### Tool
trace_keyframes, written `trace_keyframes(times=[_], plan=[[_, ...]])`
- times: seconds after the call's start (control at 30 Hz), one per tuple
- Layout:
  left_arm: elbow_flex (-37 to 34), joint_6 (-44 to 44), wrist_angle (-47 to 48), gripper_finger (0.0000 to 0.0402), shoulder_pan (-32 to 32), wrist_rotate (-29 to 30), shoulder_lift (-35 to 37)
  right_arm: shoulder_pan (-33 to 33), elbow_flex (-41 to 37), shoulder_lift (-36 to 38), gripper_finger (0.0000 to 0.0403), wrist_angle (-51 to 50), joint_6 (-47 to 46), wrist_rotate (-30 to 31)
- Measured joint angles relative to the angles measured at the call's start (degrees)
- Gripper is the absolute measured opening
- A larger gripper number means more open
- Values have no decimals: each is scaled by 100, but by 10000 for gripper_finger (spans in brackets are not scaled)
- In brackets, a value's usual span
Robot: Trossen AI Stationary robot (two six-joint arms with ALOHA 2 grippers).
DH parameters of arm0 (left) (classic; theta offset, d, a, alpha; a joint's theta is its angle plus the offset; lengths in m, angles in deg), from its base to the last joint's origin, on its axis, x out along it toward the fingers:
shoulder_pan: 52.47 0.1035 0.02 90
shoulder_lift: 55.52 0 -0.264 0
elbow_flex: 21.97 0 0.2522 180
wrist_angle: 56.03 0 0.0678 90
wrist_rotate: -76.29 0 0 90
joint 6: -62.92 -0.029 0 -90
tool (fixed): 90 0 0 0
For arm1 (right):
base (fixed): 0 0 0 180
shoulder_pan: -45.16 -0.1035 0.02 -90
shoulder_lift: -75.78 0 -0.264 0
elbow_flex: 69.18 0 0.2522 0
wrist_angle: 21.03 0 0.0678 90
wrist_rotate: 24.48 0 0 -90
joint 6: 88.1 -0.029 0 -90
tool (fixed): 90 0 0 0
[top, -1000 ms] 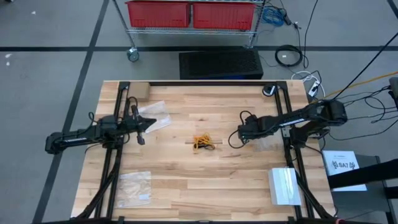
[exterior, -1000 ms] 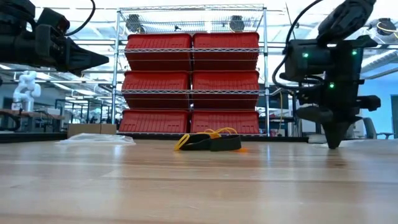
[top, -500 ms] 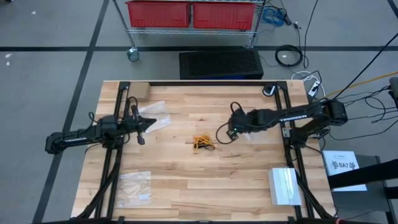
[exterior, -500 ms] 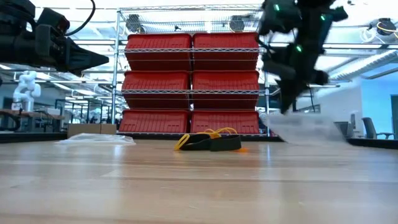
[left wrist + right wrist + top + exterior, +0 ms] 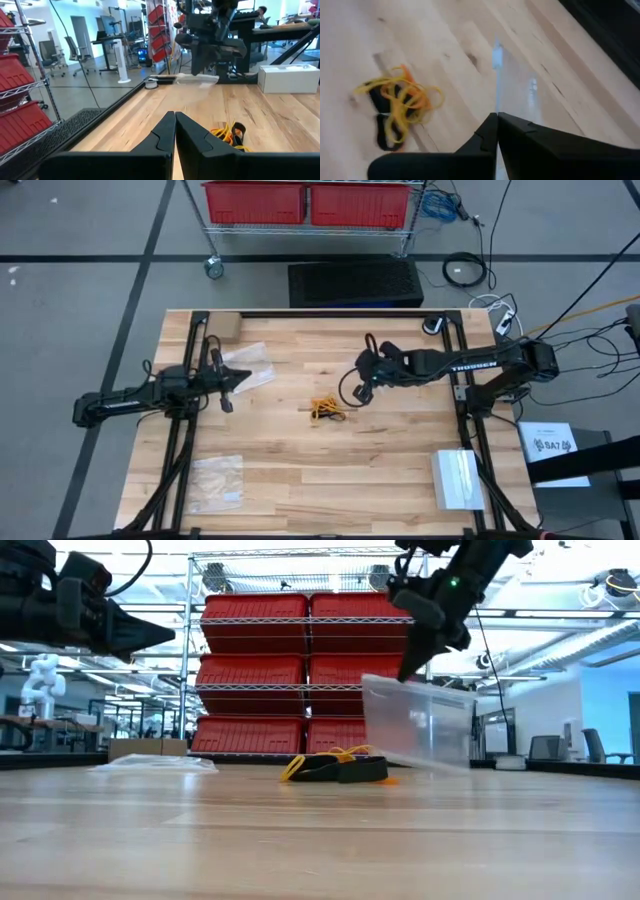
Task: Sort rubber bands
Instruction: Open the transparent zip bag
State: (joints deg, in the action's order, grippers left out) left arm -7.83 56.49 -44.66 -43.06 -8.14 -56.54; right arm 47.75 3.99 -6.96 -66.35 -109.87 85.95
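The rubber bands (image 5: 326, 409) (image 5: 335, 766) (image 5: 397, 107) lie in one tangled heap of yellow, orange and black loops at the table's middle. My right gripper (image 5: 360, 393) (image 5: 406, 673) hangs just right of the heap, shut on a clear plastic bag (image 5: 418, 726) (image 5: 520, 90) that hangs under it. My left gripper (image 5: 228, 387) (image 5: 175, 125) is shut on nothing and waits level above the table's left side, pointing toward the heap (image 5: 230, 136). My right gripper pinches the clear bag at its upper edge (image 5: 496, 102) between its two shut fingers; whether one layer or several, I cannot tell. The fingers slant down from above, from the table's right. The bag hangs tilted below them; whether its lower edge (image 5: 440, 765) touches the table, I cannot tell.
Another clear bag (image 5: 250, 368) lies under the left gripper and a third (image 5: 217, 480) at the near left. A white box (image 5: 457, 478) stands at the near right, a small brown box (image 5: 224, 326) at the far left corner. Red bins (image 5: 305, 680) fill a shelf beyond the table.
My right gripper has risen and moved from the table's right side toward the rubber bands, rolling as it went. The clear bag has come up off the table with it and now hangs below the fingers.
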Motion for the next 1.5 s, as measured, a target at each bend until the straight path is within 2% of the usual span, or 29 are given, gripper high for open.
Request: trace_keyframes(times=[0.13, 0.27, 0.53, 0.73, 0.87, 1.03, 1.17, 1.5], plan=[[0, 18, -61, 20, -1, -8, 0, 3, 0, 0, 0, 433, 445, -127], [1, 562, -525, 20, -2, -52, 2, 15, 0, 0, 0, 809, 790, -129], [1, 612, -905, 20, 0, -71, -8, 165, 0, 0, 0, 1036, 1116, -319], [-1, 478, -1596, 20, -2, -594, -402, 266, 45, 0, 0, 1181, 1418, -779], [0, 618, -1988, 34, -4, -777, -1124, 243, 251, 0, 0, 1192, 1673, -885], [108, 750, -2743, 81, -4, -794, -2395, 143, 519, 0, 0, 1216, 1917, -1043], [644, 656, -3021, 112, -3, -796, -3449, 65, 605, 0, 0, 1210, 2036, -1130], [2444, -237, -2646, 116, 0, -1147, -5879, -120, 610, -69, 0, 1202, 2161, -1188]])
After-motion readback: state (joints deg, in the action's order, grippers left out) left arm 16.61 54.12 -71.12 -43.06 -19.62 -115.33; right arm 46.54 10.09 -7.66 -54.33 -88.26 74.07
